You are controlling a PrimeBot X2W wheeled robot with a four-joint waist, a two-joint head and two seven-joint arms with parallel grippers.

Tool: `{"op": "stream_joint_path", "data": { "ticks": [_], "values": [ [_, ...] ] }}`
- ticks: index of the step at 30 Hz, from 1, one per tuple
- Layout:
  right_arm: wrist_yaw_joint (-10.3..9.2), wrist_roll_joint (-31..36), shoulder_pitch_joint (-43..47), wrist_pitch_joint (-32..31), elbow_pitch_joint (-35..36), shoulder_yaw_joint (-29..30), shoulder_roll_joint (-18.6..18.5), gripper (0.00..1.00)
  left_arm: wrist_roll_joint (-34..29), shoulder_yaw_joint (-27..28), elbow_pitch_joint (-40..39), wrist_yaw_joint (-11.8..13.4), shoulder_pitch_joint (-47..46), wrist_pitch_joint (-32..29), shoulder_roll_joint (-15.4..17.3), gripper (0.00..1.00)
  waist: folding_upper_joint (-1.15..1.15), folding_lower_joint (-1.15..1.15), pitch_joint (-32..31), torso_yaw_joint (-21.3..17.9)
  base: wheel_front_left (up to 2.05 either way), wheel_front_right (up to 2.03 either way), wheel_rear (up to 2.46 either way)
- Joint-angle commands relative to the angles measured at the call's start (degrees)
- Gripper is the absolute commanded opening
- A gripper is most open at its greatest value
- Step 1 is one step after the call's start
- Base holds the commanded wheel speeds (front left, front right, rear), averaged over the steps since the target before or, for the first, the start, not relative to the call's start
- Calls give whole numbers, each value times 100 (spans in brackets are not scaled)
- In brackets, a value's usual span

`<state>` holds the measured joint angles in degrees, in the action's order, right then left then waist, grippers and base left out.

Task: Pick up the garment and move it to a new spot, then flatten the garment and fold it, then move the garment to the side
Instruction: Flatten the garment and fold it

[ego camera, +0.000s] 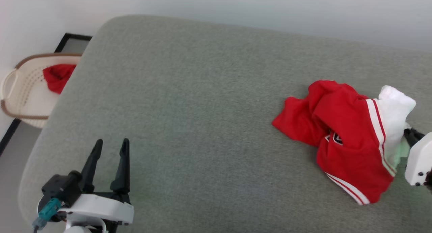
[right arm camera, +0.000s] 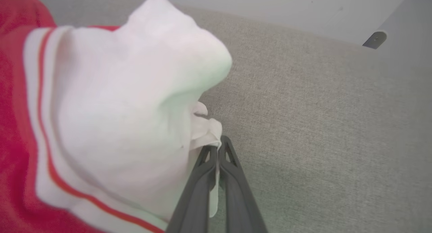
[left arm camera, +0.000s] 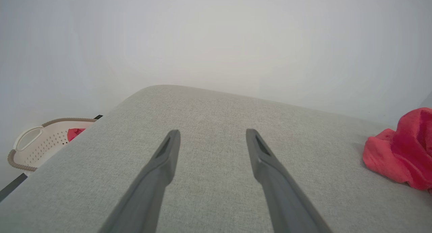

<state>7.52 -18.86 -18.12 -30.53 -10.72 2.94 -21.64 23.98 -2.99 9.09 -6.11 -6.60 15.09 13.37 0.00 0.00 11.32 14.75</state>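
Nearest to the head camera, the left gripper (ego camera: 112, 141) hovers over the near left part of the grey upholstered surface (ego camera: 202, 125), fingers spread wide and empty, well apart from the garment (ego camera: 341, 132). This red shirt lies crumpled at the right side, and the right gripper (right arm camera: 217, 148), placed at the right edge, pinches a thin fold of its white sleeve (right arm camera: 128, 91) between fingers pressed together. So the right arm is the nearer one, and I judge that the lift should carry the cloth leftwards.
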Motion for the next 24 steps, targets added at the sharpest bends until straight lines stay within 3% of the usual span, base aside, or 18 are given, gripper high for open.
{"op": "stream_joint_path", "data": {
  "ticks": [1,15,24],
  "values": [
    [-6,12,-10,-41,149,105,-65,0,-30,45,-6,-36,96,6,26,100,0,0,-225,-268,0,0,0],
    [-6,170,344,-402,850,1002,-320,0,-14,64,33,-44,202,6,70,100,0,0,-518,-678,0,0,0],
    [-6,272,717,-386,637,1362,-95,0,3,1,93,-51,205,6,91,100,0,0,-547,-671,0,0,0]
  ]
}}
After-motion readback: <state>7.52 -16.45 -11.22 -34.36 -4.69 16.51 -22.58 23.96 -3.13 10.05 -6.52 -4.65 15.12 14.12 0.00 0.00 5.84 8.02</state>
